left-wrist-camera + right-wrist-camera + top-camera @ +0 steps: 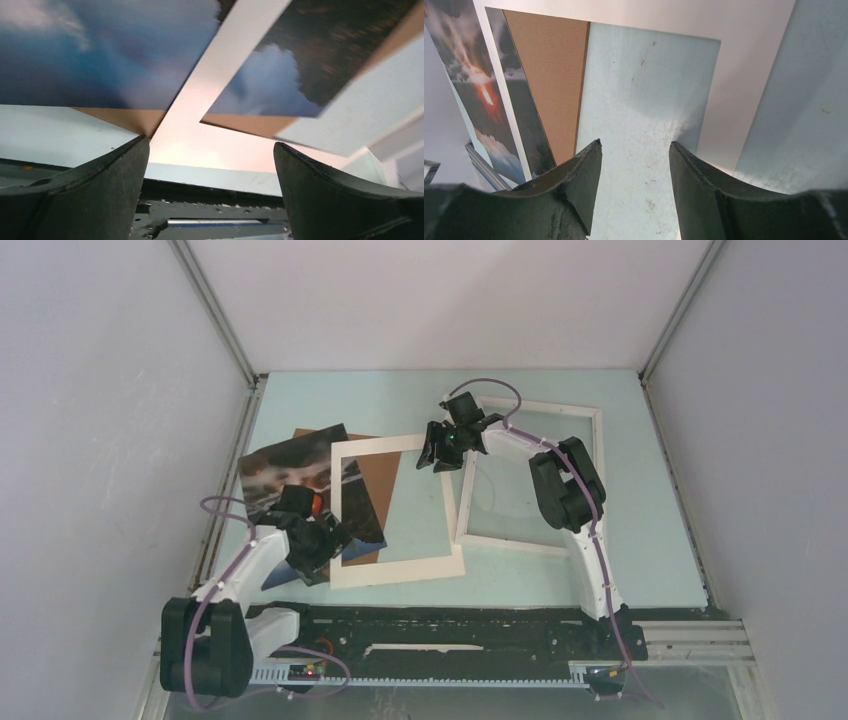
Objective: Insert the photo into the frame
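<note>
1 photo [285, 470], 1 frame [550, 407], 1 wht mat [400, 568], 1 brn board [377, 487].

- Pale blue-green table [620, 560]
- White frame [550, 406] flat on its right half
- White mat [400, 569] at centre, just beside the frame
- Brown board [380, 490] left of centre, partly under the photo [285, 470] and mat

I count one photo [290, 475], one brown backing board [378, 480], one white card mat [400, 565] and one frame [545, 406] on my tabletop [650, 540]. My pincers number two: left pincer [332, 543], right pincer [440, 455].
</note>
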